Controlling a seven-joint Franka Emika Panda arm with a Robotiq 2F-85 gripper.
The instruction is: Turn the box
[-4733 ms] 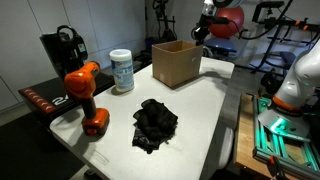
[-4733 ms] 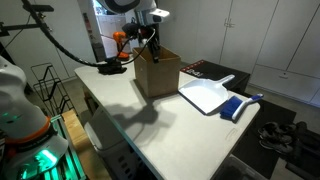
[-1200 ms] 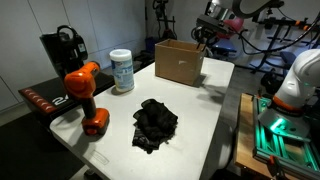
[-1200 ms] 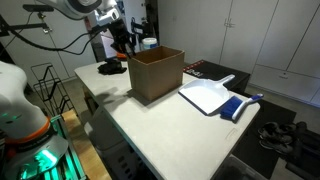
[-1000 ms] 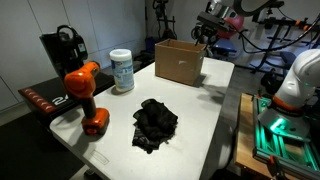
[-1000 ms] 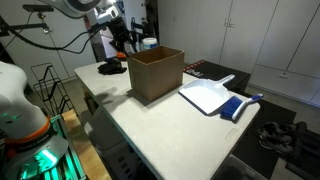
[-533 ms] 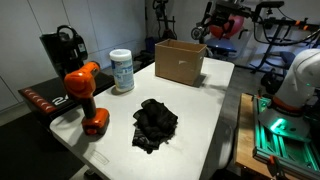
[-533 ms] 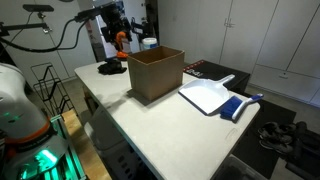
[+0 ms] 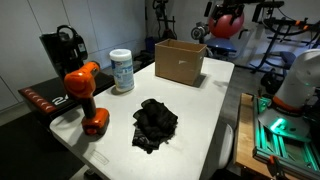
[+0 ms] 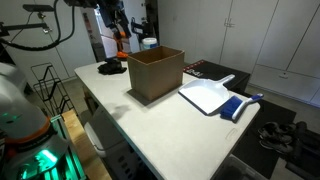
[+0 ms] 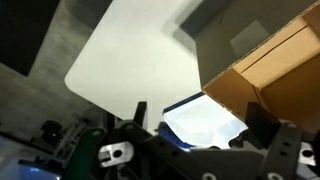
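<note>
Above the far end of the table (image 9: 215, 110), the gripper (image 9: 199, 33) is hanging in the air, clear of everything. In the wrist view its two fingers (image 11: 140, 112) are standing well apart with nothing between them, so the gripper (image 11: 200, 118) is gaping wide and carrying nothing. The same gripper (image 10: 114, 22) is showing high up beyond the box in an exterior view.

Just below and to one side of it, the box (image 9: 179, 60) is sitting upright near the table's far edge, open top facing up; its brown rim (image 11: 270, 70) is filling the right of the wrist view. Gripper and box are apart, not touching.

Judging by this, the arm is between contacts: whether the turn is finished cannot be told. A further turn would be calling for a descent to a wall or corner of the box (image 10: 155, 74), then either pinching its rim or pushing a corner sideways so it swivels on the tabletop without tipping or sliding off the edge.

Counting outward: one box, one white dustpan (image 10: 206, 96) with one blue brush (image 10: 238, 106) lying just beside the box, one white canister (image 9: 122, 70), one orange drill (image 9: 84, 92), and one crumpled black cloth (image 9: 155, 122) lying nearer the front.
</note>
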